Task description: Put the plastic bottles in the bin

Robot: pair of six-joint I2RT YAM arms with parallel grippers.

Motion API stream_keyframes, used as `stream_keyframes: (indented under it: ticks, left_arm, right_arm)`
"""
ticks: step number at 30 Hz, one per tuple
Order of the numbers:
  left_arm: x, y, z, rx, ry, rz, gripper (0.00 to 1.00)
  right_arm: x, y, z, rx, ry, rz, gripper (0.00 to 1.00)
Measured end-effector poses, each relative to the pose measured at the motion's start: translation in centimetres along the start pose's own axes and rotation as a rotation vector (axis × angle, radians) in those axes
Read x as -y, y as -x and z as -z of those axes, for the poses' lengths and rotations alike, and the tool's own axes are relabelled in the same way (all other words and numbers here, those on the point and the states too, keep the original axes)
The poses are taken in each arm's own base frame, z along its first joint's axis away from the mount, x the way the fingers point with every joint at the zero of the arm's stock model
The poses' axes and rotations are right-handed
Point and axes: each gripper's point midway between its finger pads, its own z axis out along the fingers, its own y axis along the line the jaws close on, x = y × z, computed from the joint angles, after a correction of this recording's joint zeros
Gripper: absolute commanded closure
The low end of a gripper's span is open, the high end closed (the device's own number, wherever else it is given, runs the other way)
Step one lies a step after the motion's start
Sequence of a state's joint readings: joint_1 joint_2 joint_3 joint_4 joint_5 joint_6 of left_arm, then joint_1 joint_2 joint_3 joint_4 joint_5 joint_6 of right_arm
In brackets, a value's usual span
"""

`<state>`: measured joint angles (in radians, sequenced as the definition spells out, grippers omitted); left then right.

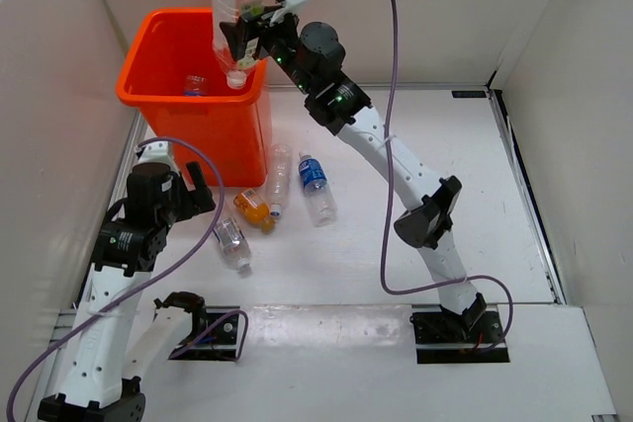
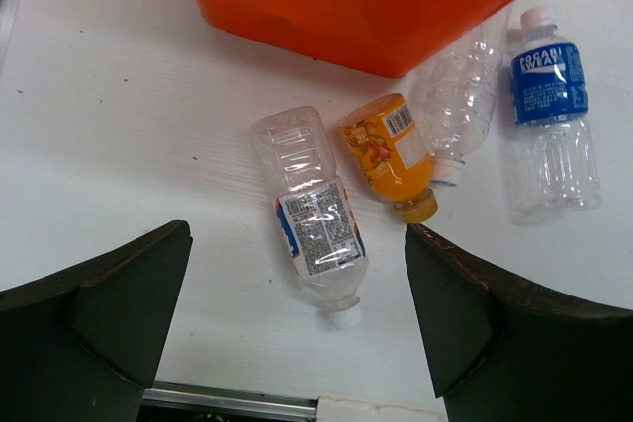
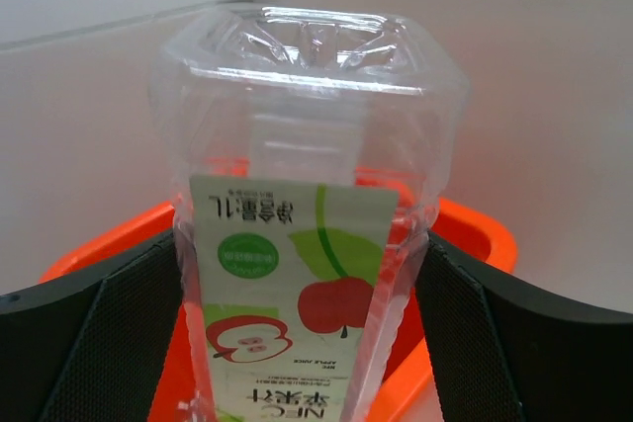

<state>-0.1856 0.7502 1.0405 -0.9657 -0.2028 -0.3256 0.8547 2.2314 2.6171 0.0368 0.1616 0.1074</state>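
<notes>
- Over the bin (image 1: 208,140) in the overhead view, the right gripper (image 1: 259,35) is clamped on the big apple-label bottle (image 1: 235,7) and hangs it neck-down. The cap looks close to the near-right corner of the rim rather than the middle. My guess is a release here could clip the rim and tip the bottle back out onto the table. One bottle (image 1: 195,84) already lies inside.
- Same view: four more bottles lie on the table near the bin's front wall: a bare bottle (image 1: 280,177), a blue-labelled bottle (image 1: 315,185), an orange-drink bottle (image 1: 254,209) and a small labelled bottle (image 1: 233,242). A bounce-out could knock these around.
- Left wrist view: the left gripper (image 2: 295,239) is spread wide with nothing in it, above the small labelled bottle. That bottle lies skewed between the fingers. It's round, so closing on it could roll it away or nudge the orange-drink bottle just beside it.
- Right wrist view: the fingers (image 3: 89,343) sit on either side of the apple label, with the orange rim behind. The plastic looks thin and empty, so it might buckle and slip.
</notes>
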Motion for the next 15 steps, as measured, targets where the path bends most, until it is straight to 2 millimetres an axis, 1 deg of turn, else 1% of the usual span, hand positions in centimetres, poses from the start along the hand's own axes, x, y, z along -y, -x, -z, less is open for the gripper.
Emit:
stream_keyframes:
  ticks: [3, 6, 8, 11, 13, 15]
  left_arm:
    - [-0.4, 0.3, 0.3, 0.02, 0.019, 0.019, 0.0]
    - [-0.5, 0.4, 0.5, 0.034, 0.025, 0.029, 0.0]
    - [-0.6, 0.4, 0.5, 0.034, 0.03, 0.028, 0.0]
    - [-0.7, 0.3, 0.1, 0.022, 0.039, 0.025, 0.0]
    - [-0.7, 0.2, -0.1, 0.009, 0.044, 0.022, 0.0]
    - [-0.7, 0.0, -0.3, 0.0, 0.048, 0.019, 0.0]
  right_arm:
    - [-0.5, -1.2, 0.6, -0.045, 0.005, 0.03, 0.1]
    - [-0.9, -2.8, 1.7, -0.107, -0.013, 0.062, 0.1]
    - [-1.3, -2.9, 2.1, -0.127, -0.008, 0.066, 0.1]
    - [-1.6, -2.2, 2.6, -0.146, 0.01, 0.052, 0.1]
    - [-1.2, -1.2, 3.0, -0.147, 0.017, 0.04, 0.1]
    - [-0.6, 0.3, 3.6, -0.142, 0.015, 0.034, 0.1]
